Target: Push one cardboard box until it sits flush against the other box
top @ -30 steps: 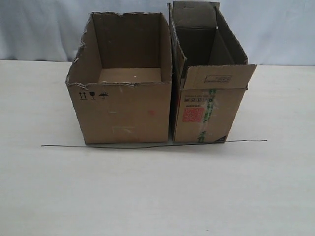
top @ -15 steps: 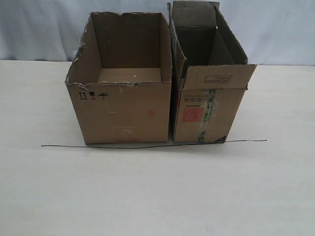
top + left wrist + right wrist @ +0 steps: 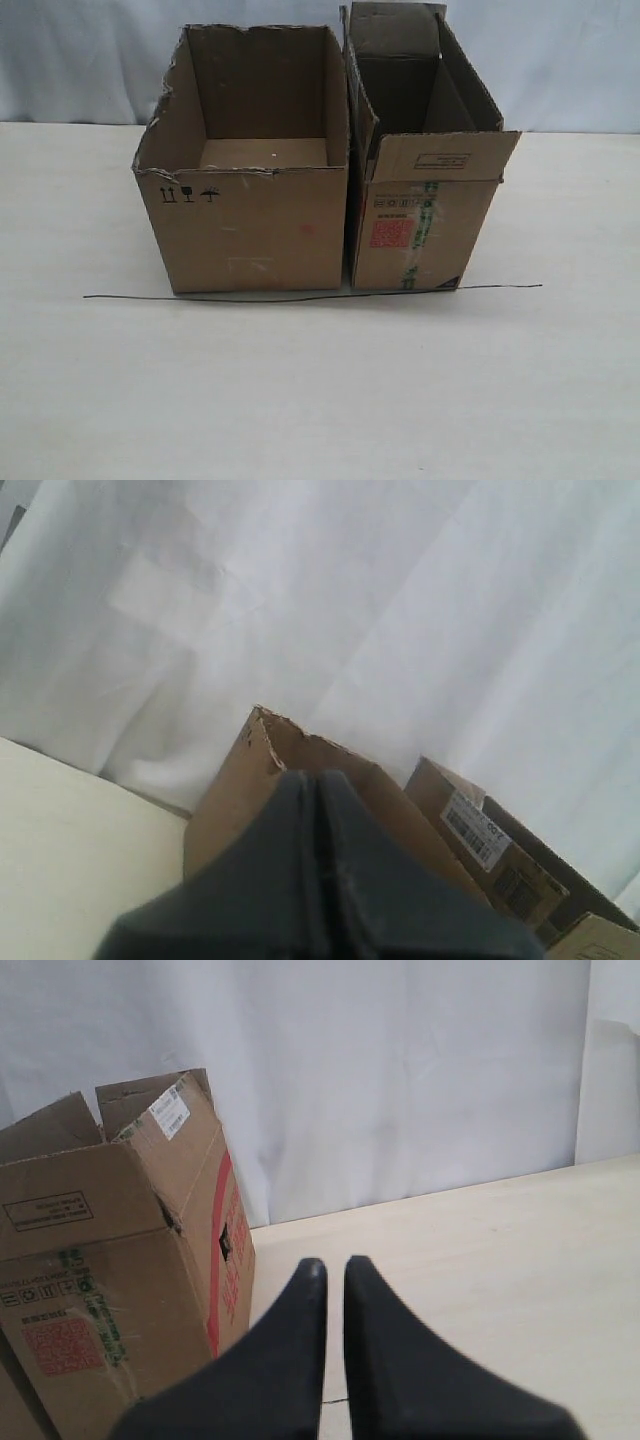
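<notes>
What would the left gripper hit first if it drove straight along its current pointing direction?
Probably the cardboard box. In the left wrist view the left gripper, fingers together, points at the box's wall just under the torn rim. How far off the wall is cannot be judged from this view.

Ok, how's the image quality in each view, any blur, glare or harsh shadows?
Exterior view: soft even light, no glare, the wide box and narrow box casting only thin shadows at their bases. Left wrist view: the left end effector is a dark, blurred mass, boxes behind soft. Right wrist view: sharper, box print fairly crisp, right end effector dark.
</notes>
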`<action>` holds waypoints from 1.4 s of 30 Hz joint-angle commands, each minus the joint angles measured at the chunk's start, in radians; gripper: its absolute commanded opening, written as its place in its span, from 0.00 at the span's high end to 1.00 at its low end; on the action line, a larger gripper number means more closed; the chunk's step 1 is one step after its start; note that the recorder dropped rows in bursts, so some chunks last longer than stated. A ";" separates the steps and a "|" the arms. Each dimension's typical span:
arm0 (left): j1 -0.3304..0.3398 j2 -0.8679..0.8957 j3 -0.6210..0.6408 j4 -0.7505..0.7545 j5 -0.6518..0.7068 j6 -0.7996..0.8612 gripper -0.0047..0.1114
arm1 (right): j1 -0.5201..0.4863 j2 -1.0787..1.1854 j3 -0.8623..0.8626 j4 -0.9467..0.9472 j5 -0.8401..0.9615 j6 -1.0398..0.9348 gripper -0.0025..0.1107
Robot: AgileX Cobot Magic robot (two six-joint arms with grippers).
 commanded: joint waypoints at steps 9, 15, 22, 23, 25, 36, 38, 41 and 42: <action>-0.009 -0.003 0.000 0.531 0.060 -0.230 0.96 | -0.002 -0.003 0.005 0.001 0.000 -0.009 0.93; -0.009 -0.003 0.033 1.442 0.084 -1.046 0.96 | -0.002 -0.003 0.005 0.001 0.000 -0.009 0.93; -0.009 -0.003 0.095 1.457 -0.018 -1.089 0.96 | -0.002 -0.003 0.005 0.001 0.000 -0.009 0.93; -0.009 -0.003 0.095 1.459 -0.036 -1.089 0.96 | -0.002 -0.003 0.005 0.001 0.000 -0.009 0.93; -0.009 -0.003 0.095 1.459 -0.036 -1.089 0.96 | -0.002 -0.003 0.005 0.001 0.000 -0.009 0.93; -0.009 -0.003 0.095 1.467 0.011 -1.102 0.96 | -0.002 -0.003 0.005 0.001 0.000 -0.009 0.93; -0.009 -0.003 0.095 1.467 -0.002 -1.102 0.96 | -0.002 -0.003 0.005 0.001 0.000 -0.009 0.93; -0.009 -0.003 0.095 1.467 -0.027 -1.102 0.96 | -0.002 -0.003 0.005 0.001 0.000 -0.009 0.93; -0.009 -0.003 0.095 1.475 -0.036 -1.102 0.96 | -0.002 -0.003 0.005 0.001 0.000 -0.009 0.93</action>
